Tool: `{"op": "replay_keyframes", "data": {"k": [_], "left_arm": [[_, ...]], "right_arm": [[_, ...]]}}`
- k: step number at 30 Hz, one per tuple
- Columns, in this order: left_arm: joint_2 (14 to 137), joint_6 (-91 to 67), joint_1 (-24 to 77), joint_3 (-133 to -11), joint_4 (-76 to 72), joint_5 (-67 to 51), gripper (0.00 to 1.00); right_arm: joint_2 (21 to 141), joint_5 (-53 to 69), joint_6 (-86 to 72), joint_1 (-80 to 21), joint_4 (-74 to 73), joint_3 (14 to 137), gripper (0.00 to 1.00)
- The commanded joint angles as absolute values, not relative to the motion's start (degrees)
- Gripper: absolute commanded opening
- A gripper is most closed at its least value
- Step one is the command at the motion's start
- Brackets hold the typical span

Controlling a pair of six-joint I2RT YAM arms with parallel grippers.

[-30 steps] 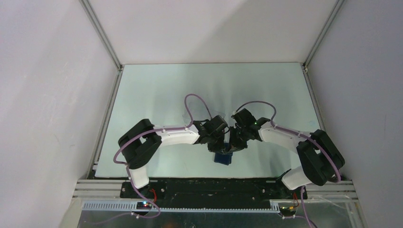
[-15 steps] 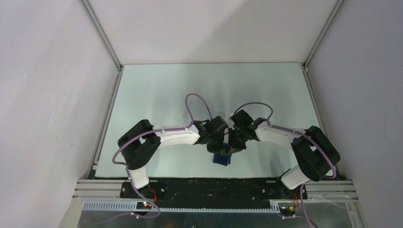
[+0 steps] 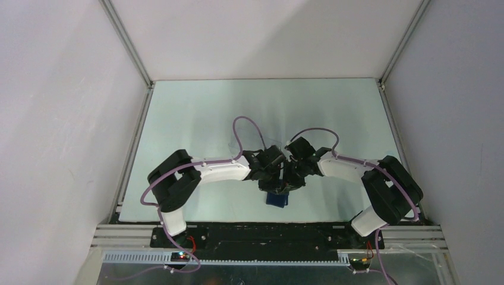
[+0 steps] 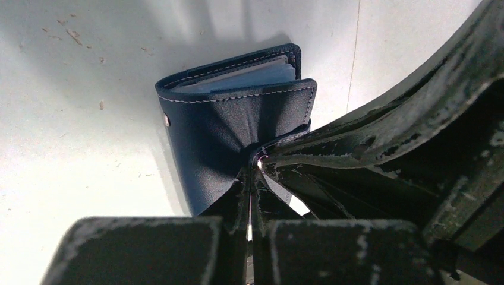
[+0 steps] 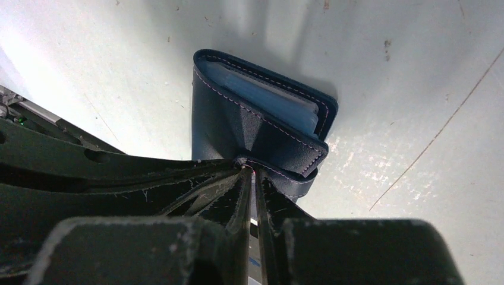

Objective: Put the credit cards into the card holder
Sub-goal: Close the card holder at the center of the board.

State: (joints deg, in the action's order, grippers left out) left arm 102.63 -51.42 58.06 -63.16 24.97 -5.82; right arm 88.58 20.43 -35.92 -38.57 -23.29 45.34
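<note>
Showing near the front middle of the table [image 3: 196, 119]: card holder [image 3: 277, 199], dark navy with pale stitching, folded part-open. In the top view the two meeting wrists cover most of it, and whether it touches the table cannot be told.

Left gripper [image 4: 252, 169]: fingers pressed together, pinching the edge of an outer cover, the leather puckered at the bite.

Right gripper [image 5: 248, 169]: fingers all but together, nipping a cover edge likewise, with creases running to the pinch. Whether both hold the same flap cannot be told.

Inner faces: lighter blue, seen only as a thin band between the covers. Whether the credit cards lie in there cannot be told.

Snap stud [image 4: 167, 120]: one small pale dot on the cover.

Near edge of the holder: hidden behind the fingers in both wrist views.
</note>
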Motion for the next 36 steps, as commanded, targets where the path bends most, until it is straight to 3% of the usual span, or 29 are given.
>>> {"op": "replay_keyframes", "data": {"k": [1, 18, 24, 31, 36], "left_arm": [[103.6, -49.6, 59.3, -64.3, 29.0, -5.7, 0.0], [106.9, -49.5, 60.2, -65.5, 28.7, -6.6, 0.0], [104.4, -49.2, 60.1, -65.6, 28.8, -4.0, 0.0], [100.5, -47.7, 60.1, -66.3, 28.8, -1.3, 0.0], [100.1, -46.5, 60.0, -67.1, 28.8, -2.4, 0.0]], "right_arm": [[91.3, 19.3, -34.8, -39.1, -20.8, 46.6, 0.1], [100.7, 1.5, -37.8, -45.8, -32.6, 44.8, 0.0], [95.2, 10.5, -34.1, -44.2, -26.8, 45.2, 0.0], [82.7, 23.2, -34.3, -39.3, -23.1, 48.3, 0.1], [80.5, 26.1, -34.4, -36.1, -23.2, 48.3, 0.16]]}}
